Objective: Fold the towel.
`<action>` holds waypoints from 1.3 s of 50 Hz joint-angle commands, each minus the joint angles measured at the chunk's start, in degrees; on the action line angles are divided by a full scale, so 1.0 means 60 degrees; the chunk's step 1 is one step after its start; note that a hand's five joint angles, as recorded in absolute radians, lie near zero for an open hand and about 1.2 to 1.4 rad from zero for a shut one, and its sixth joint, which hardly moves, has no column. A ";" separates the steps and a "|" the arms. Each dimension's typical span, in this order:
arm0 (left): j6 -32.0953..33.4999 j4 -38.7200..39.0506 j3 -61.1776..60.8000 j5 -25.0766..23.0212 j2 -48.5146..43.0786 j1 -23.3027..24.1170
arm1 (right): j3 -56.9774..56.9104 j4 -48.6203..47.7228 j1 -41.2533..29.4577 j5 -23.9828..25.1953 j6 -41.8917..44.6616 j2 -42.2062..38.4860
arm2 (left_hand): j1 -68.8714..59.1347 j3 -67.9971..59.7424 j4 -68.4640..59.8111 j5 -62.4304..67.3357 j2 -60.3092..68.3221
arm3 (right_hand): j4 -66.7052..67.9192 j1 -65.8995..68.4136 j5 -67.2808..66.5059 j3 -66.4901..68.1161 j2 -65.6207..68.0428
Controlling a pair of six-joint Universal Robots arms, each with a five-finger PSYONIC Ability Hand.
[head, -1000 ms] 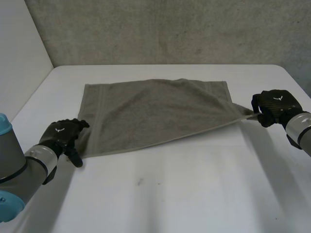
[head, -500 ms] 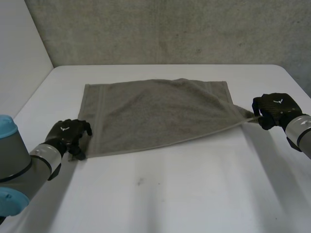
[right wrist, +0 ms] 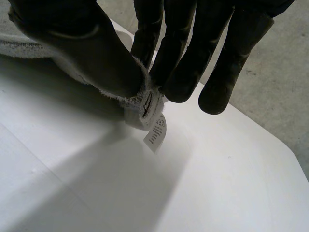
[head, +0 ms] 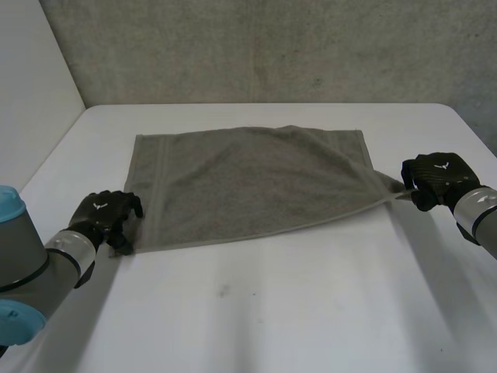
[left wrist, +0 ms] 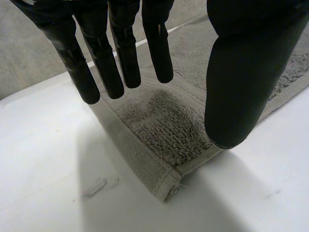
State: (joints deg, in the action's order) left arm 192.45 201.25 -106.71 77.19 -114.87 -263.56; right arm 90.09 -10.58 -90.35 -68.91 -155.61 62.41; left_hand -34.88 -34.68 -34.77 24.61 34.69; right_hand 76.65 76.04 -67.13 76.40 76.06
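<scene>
One towel (head: 248, 183), grey terry with a looped, nubbly pile and a flatter woven band near each short end, spread across the middle of the white surface (head: 311, 311). Lies flat over most of its area, straight-edged along the far and left sides, but drawn out to a point at the near right corner, with soft creases fanning back from it. Pinched there by the right robot hand (head: 436, 177), one of two black robot hands: in the right wrist view, thumb (right wrist: 96, 58) pressed against the fingers (right wrist: 181, 72), with the towel's corner squeezed between them and held just off the surface. One small white label (right wrist: 155, 132) hanging from that corner, its print too small to read. At the near left corner, the left robot hand (head: 105, 214), set at the towel's edge. In the left wrist view, straight fingers (left wrist: 120, 58) held well apart from the thumb (left wrist: 241, 77) above the corner, grasping nothing, with the stitched hem and its slightly frayed tip flat on the surface below. Hard to tell whether any fingertip touches the cloth. Two grey arms, the left arm (head: 31, 264) with a light-blue cap (head: 9, 206), the right arm (head: 477, 217) shown as a short stretch of wrist, both cut off at the edge of the head view. Behind the surface, one rough, concrete-like grey wall (head: 272, 47).
</scene>
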 commanded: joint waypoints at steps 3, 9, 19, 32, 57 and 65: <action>0.0150 -0.0026 0.0002 0.0011 -0.0045 -0.0019 | 0.0000 -0.0023 0.0001 0.0001 0.0007 -0.0017 | -0.0572 -0.0605 -0.0590 0.0618 0.0604 | 0.0559 0.0660 -0.0478 0.0599 0.0657; 0.0825 -0.0027 -0.0013 0.0011 -0.0104 -0.0019 | 0.0000 -0.0038 -0.0014 0.0001 0.0007 -0.0031 | -0.0403 -0.0436 -0.0421 0.0449 0.0435 | 0.0559 0.0660 -0.0478 0.0599 0.0657; 0.1265 -0.0012 0.0016 0.0011 -0.0323 -0.0092 | 0.0015 -0.0038 -0.0029 0.0001 0.0007 -0.0075 | -0.0403 -0.0436 -0.0421 0.0448 0.0435 | 0.0559 0.0660 -0.0478 0.0599 0.0657; 0.1279 0.0047 0.0119 0.0011 -0.0543 -0.0092 | 0.0029 -0.0052 -0.0058 0.0001 0.0022 -0.0090 | -0.0683 -0.0715 -0.0701 0.0728 0.0715 | 0.0559 0.0660 -0.0478 0.0599 0.0657; 0.1279 0.0047 0.0910 0.0143 -0.0968 -0.0092 | 0.0073 -0.0067 -0.0117 0.0016 0.0037 -0.0105 | -0.0768 -0.0800 -0.0786 0.0813 0.0800 | 0.0559 0.0660 -0.0478 0.0599 0.0657; 0.1250 0.0032 0.1392 0.0173 -0.1246 -0.0077 | 0.0073 -0.0067 -0.0117 0.0016 0.0037 -0.0192 | -0.0907 -0.0940 -0.0926 0.0953 0.0939 | 0.0559 0.0660 -0.0478 0.0599 0.0657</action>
State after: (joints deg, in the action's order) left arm 200.05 201.52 -100.10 78.14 -121.43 -264.08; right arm 90.55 -11.05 -91.06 -68.82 -155.42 61.72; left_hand -34.70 -34.73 -34.69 24.41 34.79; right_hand 76.65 76.04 -67.13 76.40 76.06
